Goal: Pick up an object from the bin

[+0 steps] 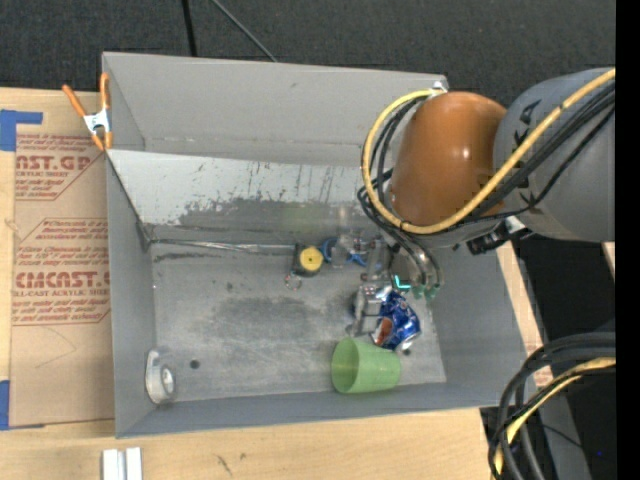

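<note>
The grey metal bin (200, 198) takes up most of the camera view, its floor scuffed and mostly bare on the left half. The arm (560, 158) comes in over the right rim, with its rounded orange cover (445, 158) and looped yellow cables (378, 158) hanging above the bin's right-hand back part.

The claw (376, 303) is down low at the right side of the floor, right at the upper left edge of a crumpled packet (398, 324) in blue, red and white. I cannot tell whether the claw is released or clenched, nor whether it touches the packet.

A green cup (362, 366) lies on its side just in front of the packet, near the bin's front wall, its open mouth turned to the left; cup and packet look to be touching or very nearly so.

Behind the claw, toward the back wall, a few small clear and blue bits (345, 251) lie close together, too small to name. Just left of them lies a small yellow disc (310, 259).

Well apart from all this, a clear ring-shaped piece (158, 376) sits in the front left corner.
</note>
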Robot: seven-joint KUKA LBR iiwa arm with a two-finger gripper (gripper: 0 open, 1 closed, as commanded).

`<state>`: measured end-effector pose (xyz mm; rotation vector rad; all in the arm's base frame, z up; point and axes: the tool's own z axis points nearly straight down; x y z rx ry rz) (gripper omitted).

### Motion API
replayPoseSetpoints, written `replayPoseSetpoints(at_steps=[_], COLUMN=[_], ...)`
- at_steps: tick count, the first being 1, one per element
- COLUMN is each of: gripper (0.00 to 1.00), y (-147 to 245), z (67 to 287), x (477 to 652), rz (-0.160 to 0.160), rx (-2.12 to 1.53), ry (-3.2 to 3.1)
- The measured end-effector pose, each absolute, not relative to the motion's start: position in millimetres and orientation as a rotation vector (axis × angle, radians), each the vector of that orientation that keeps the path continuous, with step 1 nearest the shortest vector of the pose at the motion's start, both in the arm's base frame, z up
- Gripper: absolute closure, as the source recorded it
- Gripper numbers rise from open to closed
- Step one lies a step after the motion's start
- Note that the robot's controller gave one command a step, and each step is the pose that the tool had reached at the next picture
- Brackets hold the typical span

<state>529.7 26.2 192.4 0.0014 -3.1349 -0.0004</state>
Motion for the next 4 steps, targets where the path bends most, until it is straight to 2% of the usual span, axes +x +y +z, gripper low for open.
replayPoseSetpoints(at_steps=[1,2,3,4], gripper=[0.0,0.0,1.0,1.0], y=[-92.4,-101.0,-101.4,-108.7], z=[107.4,68.3,71.3,236.6], x=[520.8,510.8,512.6,523.0], rz=[0.002,-0.003,0.002,0.005], rx=[0.607,0.663,0.664,0.597], ry=[-3.084,-3.073,-3.078,-3.093])
